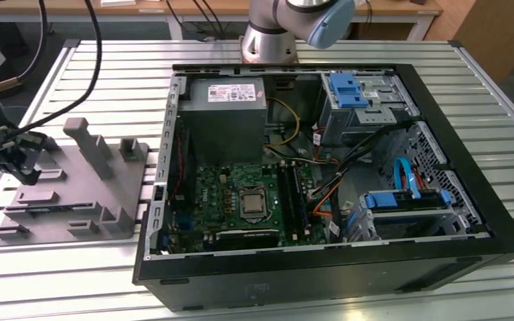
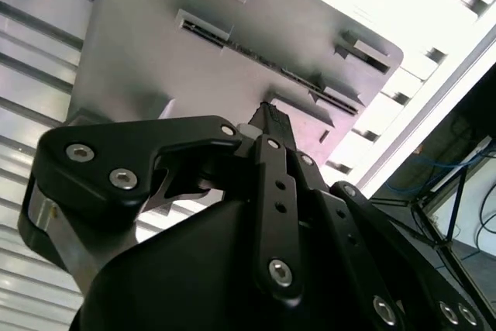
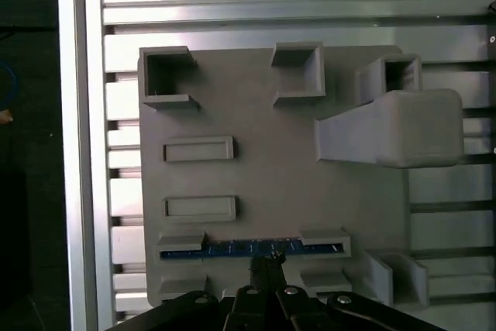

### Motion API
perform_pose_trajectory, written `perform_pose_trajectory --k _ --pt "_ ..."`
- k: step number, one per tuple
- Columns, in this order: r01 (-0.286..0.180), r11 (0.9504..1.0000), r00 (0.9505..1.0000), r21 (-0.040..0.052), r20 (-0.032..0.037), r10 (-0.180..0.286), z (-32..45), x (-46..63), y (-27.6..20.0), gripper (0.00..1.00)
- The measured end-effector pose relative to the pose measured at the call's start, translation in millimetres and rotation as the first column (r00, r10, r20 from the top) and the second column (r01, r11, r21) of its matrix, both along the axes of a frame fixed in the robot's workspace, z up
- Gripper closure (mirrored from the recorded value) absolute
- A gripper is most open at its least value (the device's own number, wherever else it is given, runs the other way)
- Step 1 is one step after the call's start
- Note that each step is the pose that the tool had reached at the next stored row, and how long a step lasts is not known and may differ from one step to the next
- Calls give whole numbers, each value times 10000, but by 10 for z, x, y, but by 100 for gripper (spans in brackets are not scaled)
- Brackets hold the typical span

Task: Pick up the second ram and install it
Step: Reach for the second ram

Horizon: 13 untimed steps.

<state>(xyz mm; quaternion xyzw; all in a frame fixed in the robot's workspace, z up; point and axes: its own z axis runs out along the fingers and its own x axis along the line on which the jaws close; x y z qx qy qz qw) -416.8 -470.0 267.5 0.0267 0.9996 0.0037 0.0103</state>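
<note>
**A:** Start at the exterior view's left. Where is the tool?

**B:** The black gripper [image 1: 16, 160] on the single arm hangs over one end of the grey moulded plastic block with slots and posts [image 1: 78, 200]. The block lies on the ribbed aluminium table [image 1: 105, 60]. Well away from the gripper, toward the exterior view's right, stands the open black computer case [image 1: 328, 277] with its green motherboard [image 1: 239, 194].

**A:** And the second ram?

**B:** The second ram [image 3: 225, 249] is a slim, long, flat memory stick, dark with a bluish edge. It sits in a slot of the block, apparently on its long edge, between small grey brackets at either end. In the first wrist view it lies just past the gripper's tip. Its long axis runs crosswise to the gripper, and the tip meets it at roughly mid-length.

**A:** So it's lined up on the middle of the stick?

**B:** That is my reading. There is only one arm, so there's no question of which is nearer.

**A:** Is the stick gripped?

**B:** No. The gripper is pressed together with nothing in it; from these angles I can't make out whether it touches the stick. The ram lies level in its slot, so I judge it not yet lifted.
</note>
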Motion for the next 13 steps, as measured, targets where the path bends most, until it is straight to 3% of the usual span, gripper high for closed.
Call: perform_pose_trajectory --k 4,13 --pt "-318 9995 9995 0 -45 318 -72 -1 -14 90" --pt "-697 9976 9976 1 -55 697 -236 1 -31 90"
